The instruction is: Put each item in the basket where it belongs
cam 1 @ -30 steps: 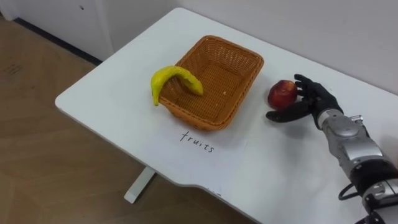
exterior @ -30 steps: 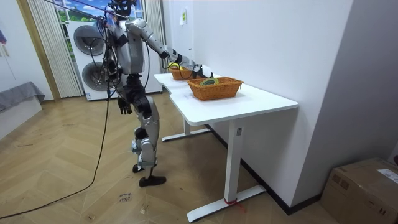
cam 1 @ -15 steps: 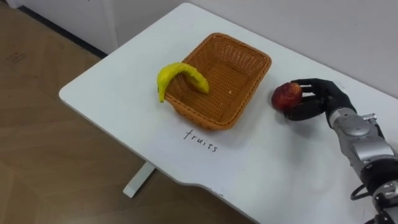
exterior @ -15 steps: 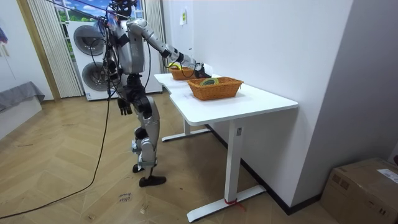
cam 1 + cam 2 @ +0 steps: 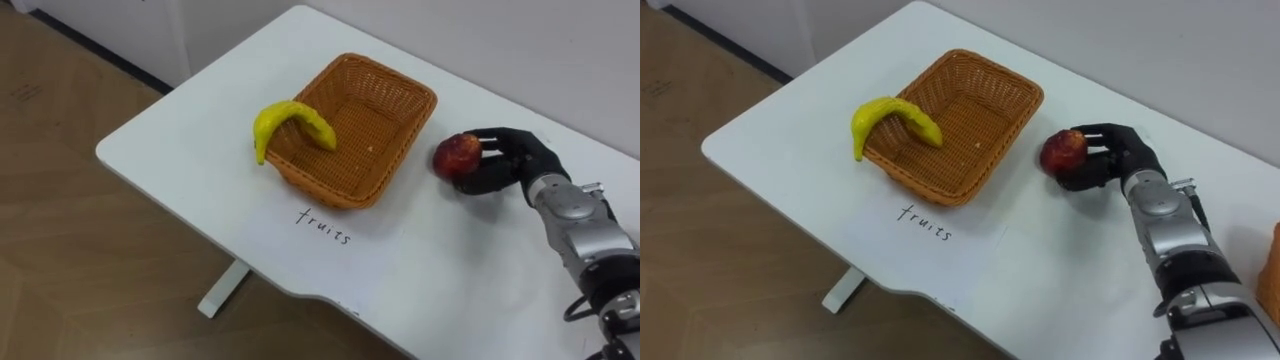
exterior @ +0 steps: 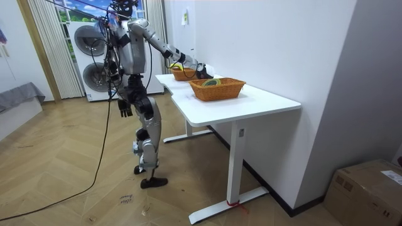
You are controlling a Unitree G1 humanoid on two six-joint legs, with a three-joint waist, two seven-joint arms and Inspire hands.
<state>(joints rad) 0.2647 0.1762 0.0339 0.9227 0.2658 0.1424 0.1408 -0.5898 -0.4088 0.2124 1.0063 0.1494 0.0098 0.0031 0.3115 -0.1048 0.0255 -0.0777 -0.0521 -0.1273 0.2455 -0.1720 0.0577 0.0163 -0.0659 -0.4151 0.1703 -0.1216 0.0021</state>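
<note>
A red apple (image 5: 456,156) sits just right of the wicker fruit basket (image 5: 342,192), close to its right rim. My right hand (image 5: 507,160) reaches in from the right and is shut on the apple, with fingers over its top and the thumb below. A yellow banana (image 5: 285,120) lies draped over the basket's left rim, half inside and half out. In the room view I stand at the white table's long side with my right arm stretched over it, and my left hand (image 6: 124,108) hangs at my side.
A handwritten label (image 5: 319,225) lies on the white table (image 5: 180,150) in front of the basket. A second wicker basket (image 6: 217,88) stands further along the table, and its edge (image 5: 1274,268) is at my far right. The table's left edge drops to wooden floor.
A second ago my right hand stood open beside the apple; its fingers have since curled round it. The apple has shifted slightly towards the basket. The camera has moved a little.
</note>
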